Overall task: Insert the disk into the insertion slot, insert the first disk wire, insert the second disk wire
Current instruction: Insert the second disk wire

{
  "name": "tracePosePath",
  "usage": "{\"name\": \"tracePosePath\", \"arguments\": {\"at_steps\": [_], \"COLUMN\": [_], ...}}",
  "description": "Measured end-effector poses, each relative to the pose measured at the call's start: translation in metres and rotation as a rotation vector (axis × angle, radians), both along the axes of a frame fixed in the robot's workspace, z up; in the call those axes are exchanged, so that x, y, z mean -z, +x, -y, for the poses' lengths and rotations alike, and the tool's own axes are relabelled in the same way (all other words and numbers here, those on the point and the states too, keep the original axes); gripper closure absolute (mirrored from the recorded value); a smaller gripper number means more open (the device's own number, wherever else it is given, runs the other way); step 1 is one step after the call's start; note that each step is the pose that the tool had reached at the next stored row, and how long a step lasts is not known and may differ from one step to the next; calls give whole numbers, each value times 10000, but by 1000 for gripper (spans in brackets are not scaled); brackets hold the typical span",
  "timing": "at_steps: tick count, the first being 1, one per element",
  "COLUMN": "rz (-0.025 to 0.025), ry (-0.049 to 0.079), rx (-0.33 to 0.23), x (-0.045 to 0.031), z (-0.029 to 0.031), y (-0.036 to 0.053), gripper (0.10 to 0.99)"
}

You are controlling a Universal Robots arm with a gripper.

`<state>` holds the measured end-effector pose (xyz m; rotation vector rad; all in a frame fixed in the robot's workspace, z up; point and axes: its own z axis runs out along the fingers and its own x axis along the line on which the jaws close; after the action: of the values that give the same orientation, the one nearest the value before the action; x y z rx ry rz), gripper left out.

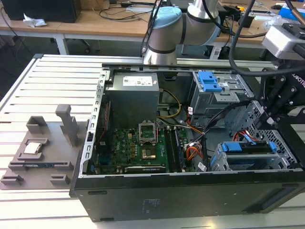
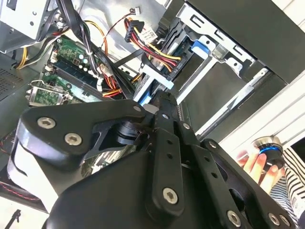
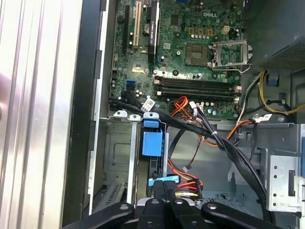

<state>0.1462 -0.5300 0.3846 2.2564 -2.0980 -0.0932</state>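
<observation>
The disk [image 1: 248, 147], in its blue carrier, lies inside the insertion slot [image 1: 219, 162], the low grey cage at the case's front corner on the exterior view's right. My gripper [image 1: 261, 125] hangs just behind the cage's right part in that view. In the first wrist view my gripper [image 3: 164, 202] looks shut, with its tips by a light-blue tab. What lies between the tips is hidden. A red, yellow and orange wire bundle [image 3: 185, 183] runs right beside them. The second wrist view shows my gripper [image 2: 164, 102] by the carrier [image 2: 200, 47] and the same wires [image 2: 143, 43].
A taller grey cage with a blue latch [image 1: 209, 81] stands behind the slot. The motherboard [image 1: 138, 148] and power supply [image 1: 132, 93] fill the case's other half. Black cables [image 3: 228, 148] cross above the slot. A person's hand [image 2: 257, 164] holds a blue-ringed knob outside the case.
</observation>
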Motion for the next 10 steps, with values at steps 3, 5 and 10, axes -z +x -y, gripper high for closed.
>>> {"name": "tracePosePath", "arguments": {"at_steps": [3, 5, 10], "rz": [0, 0, 0], "ry": [3, 2, 1], "rx": [0, 0, 0], "x": [-16, -19, -20], "z": [-1, -1, -1], "y": [0, 0, 0], "gripper": [980, 980, 980]}}
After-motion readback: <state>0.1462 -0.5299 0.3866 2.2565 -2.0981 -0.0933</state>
